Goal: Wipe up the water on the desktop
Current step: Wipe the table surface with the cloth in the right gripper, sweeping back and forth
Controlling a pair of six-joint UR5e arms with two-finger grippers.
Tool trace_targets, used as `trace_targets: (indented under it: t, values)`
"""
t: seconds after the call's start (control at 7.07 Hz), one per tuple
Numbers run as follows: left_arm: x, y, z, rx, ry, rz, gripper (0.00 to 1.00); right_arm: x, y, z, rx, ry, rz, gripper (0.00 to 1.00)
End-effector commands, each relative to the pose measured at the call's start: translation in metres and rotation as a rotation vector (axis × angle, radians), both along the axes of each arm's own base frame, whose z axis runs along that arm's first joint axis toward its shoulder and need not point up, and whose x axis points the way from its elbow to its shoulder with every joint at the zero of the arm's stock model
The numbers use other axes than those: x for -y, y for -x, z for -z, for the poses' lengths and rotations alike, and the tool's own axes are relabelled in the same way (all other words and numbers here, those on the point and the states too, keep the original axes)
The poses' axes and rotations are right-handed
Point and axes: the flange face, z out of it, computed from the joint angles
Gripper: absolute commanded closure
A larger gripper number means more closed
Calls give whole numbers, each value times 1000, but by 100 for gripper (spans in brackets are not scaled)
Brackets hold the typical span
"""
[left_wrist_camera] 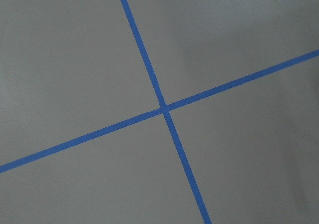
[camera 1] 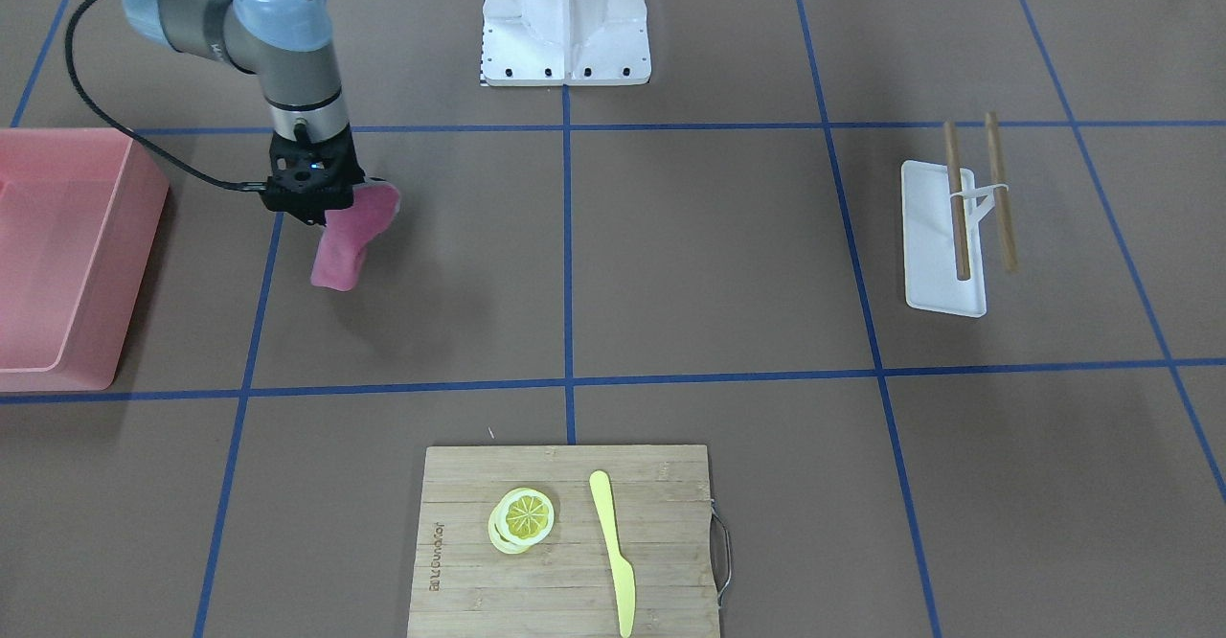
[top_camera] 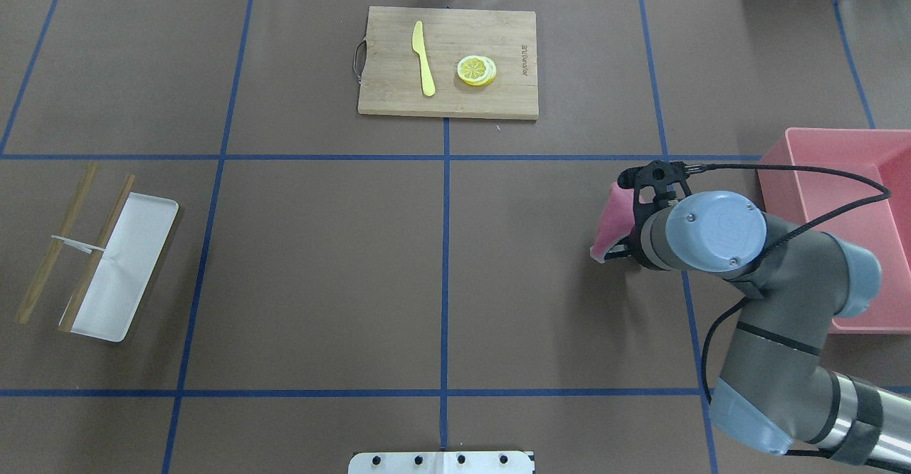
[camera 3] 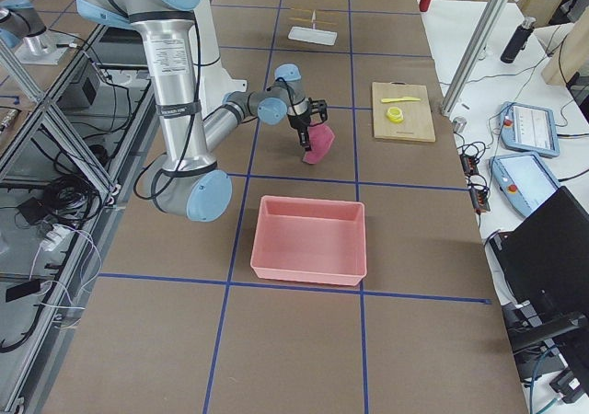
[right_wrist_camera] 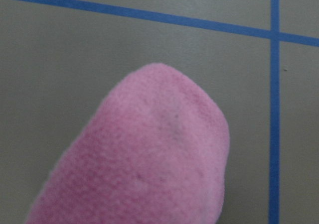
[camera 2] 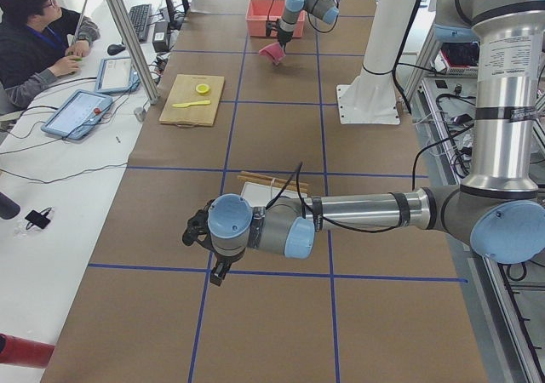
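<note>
most of every view is the broad matte brown desktop (camera 1: pixel 709 255), split into big rectangles by thin blue tape lines, and nowhere on it can i make out a puddle, a sheen or a darker wet patch, so how much water is left cannot be told. next in size, a shallow pink plastic bin (camera 1: pixel 139 274) sits at the robot's right end of the table, a bamboo cutting board (camera 1: pixel 670 523) lies at the far edge from the robot, and a white rectangular tray (camera 1: pixel 934 236) with a pair of wooden chopsticks (camera 1: pixel 1001 207) across it lies towards the robot's left. a soft pink cloth (camera 1: pixel 350 236) hangs in the square just beside the bin, pinched at its top by the right gripper (camera 1: pixel 316 199), jaws clamped on the fabric; whether its lower end touches the surface i cannot tell. by my reading the cloth is in hand but the wiping itself is not shown as done. the left gripper (camera 2: pixel 217 271) hovers over a tape crossing well apart from all this, and its jaws are too small to judge. smallest are the yellow lemon slices (camera 1: pixel 522 518) and yellow plastic knife (camera 1: pixel 613 542) on the board.
</note>
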Motion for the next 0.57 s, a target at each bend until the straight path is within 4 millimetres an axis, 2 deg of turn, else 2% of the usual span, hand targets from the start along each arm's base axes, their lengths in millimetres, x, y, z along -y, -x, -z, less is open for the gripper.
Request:
trace_targets:
  t: [0.0, 0.14, 0.28, 0.42]
  values:
    - [0, 0, -1, 0, 2, 0, 2, 0, 5, 16, 34, 8, -15, 100]
    - [0, 0, 0, 0, 0, 0, 2, -3, 53, 51, 100, 67, -67, 100]
    - [0, 0, -1, 0, 2, 0, 2, 9, 100, 90, 148, 99, -112, 100]
    - [0, 1, 0, -1, 3, 4, 2, 19, 138, 136, 207, 135, -171, 100]
